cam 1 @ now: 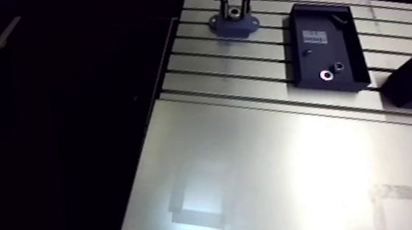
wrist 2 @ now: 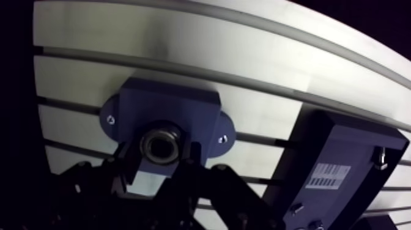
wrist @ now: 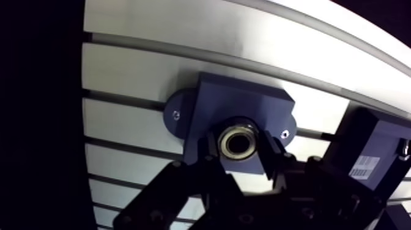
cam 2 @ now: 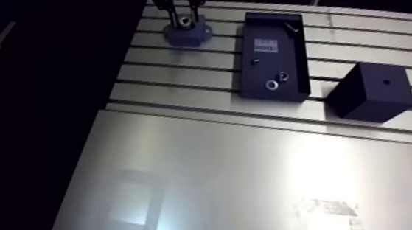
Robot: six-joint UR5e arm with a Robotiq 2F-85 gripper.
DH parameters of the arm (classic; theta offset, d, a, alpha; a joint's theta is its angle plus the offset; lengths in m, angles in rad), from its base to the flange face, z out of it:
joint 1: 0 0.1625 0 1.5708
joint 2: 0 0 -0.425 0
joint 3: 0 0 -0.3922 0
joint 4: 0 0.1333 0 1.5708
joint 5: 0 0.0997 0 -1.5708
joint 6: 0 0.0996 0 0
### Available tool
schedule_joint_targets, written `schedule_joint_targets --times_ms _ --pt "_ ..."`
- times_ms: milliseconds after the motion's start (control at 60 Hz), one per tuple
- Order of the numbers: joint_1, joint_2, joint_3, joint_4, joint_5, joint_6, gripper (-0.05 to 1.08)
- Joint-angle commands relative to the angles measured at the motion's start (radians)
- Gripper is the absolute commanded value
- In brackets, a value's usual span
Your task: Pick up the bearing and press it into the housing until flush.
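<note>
**Bearing at the mouth of the housing: a crooked press is the main risk**

The slotted desk carries three dark things. The biggest is a flat tray with a label and some small parts in it. Beside the tray stands a black box. Both are well apart from the work and should not disturb it.

The housing sits near the far edge of the desk, across the slots. It has one flange screw on each side. Whether these screws are tight cannot be seen. If they are loose, a hard push could make the housing slide or rock.

The hand comes down right over the housing. Its two fingers pinch the bearing from both sides. The bearing is at the bore of the housing, and its shiny ring faces the wrist camera. How deep it sits is not clear in the wrist view.

The worst case is probably a small tilt. If the bearing enters crooked, it will likely jam in the bore, and more force may damage both parts. A second danger is the fingertips. They grip the outer ring very low, so they may strike the top of the housing before the bearing is flush. The bearing could also slip upward between the fingers under load.
</note>
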Motion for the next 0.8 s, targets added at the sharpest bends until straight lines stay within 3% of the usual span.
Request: schedule_joint_targets --times_ms 17,800 --pt "-0.001 0.002 0.0 0.0 0.001 0.0 0.58" --pt "-0.001 0.004 0.0 0.0 0.0 -0.001 0.58"
